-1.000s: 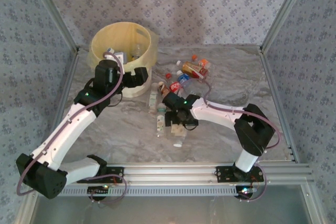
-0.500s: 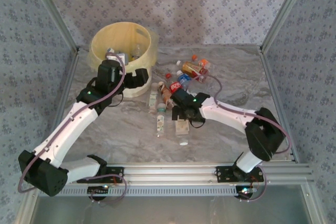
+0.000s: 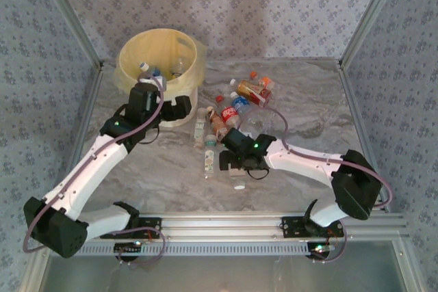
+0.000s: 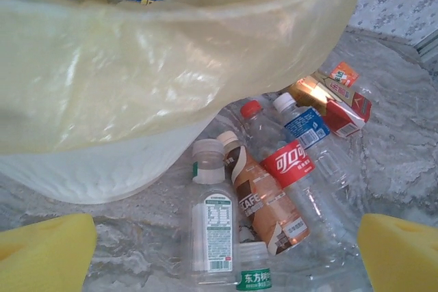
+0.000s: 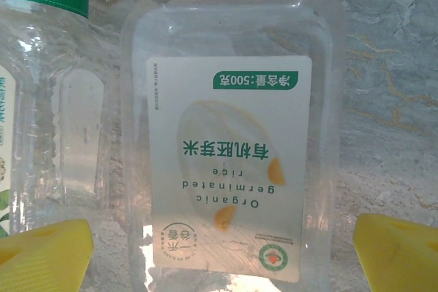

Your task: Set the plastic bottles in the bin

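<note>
In the right wrist view I am seeing my right gripper [image 5: 222, 254] open around a white-label bottle [image 5: 229, 169], while the left wrist view is showing my left gripper [image 4: 226, 251] open beside the bin [image 4: 171, 66].

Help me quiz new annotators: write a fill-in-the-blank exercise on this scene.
On the table, the bin stands at the far ____ corner.
The clear bottle before the right fingers has a label reading Organic germinated ____.
The left fingers stand ____, holding nothing.
Missing: left; rice; open.
</note>
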